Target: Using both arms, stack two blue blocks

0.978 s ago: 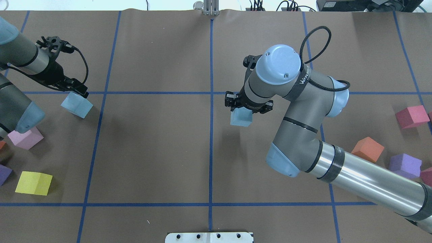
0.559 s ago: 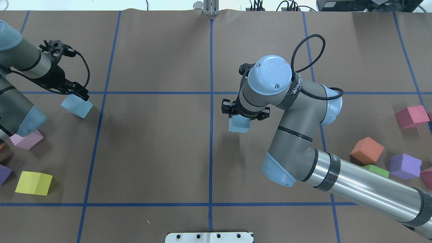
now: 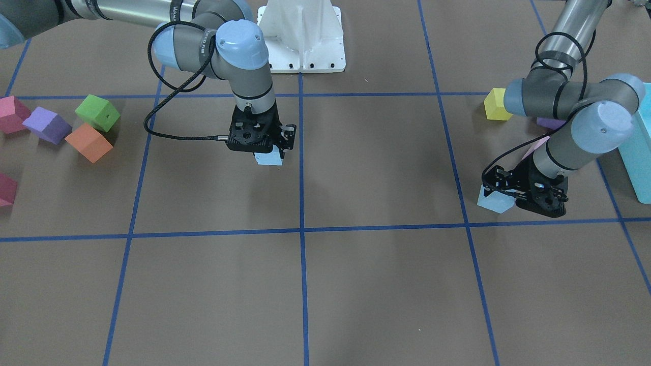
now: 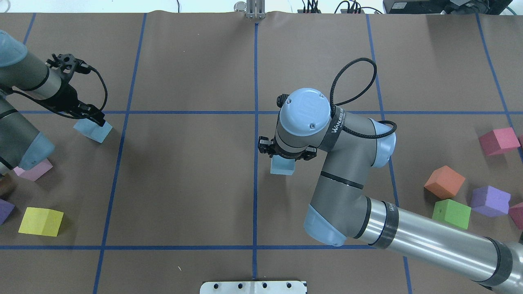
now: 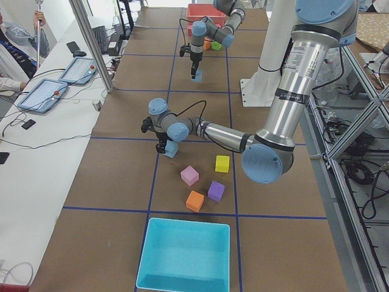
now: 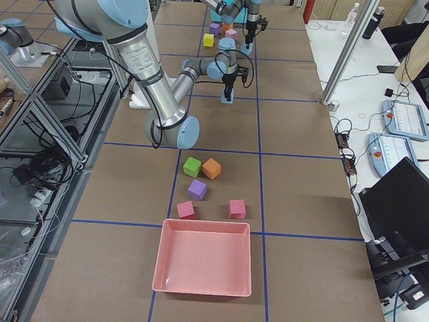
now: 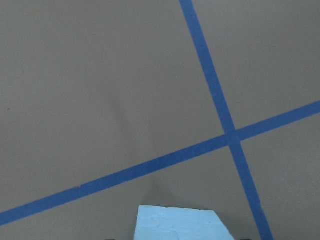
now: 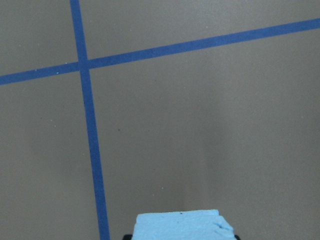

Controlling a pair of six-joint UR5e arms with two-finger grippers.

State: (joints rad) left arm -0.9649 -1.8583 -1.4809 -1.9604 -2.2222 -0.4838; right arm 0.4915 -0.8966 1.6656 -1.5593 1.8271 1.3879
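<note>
The left hand (image 4: 97, 121) is down over the first pale sky-blue foam cube (image 4: 92, 131), which lies just beneath it on the brown paper worktop (image 4: 184, 183), cornerwise to the blue tape grid (image 4: 255, 204), and I cannot tell whether the hand grips it, while the right hand (image 4: 286, 157) is clenched on the second pale sky-blue foam cube (image 4: 282, 168), directly below it and square to the grid.

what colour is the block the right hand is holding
Pale blue; the block shows best in the right wrist view.

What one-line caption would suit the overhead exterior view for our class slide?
Right gripper holds the centre blue block beside the middle tape line; left gripper poised at the left blue block.
</note>
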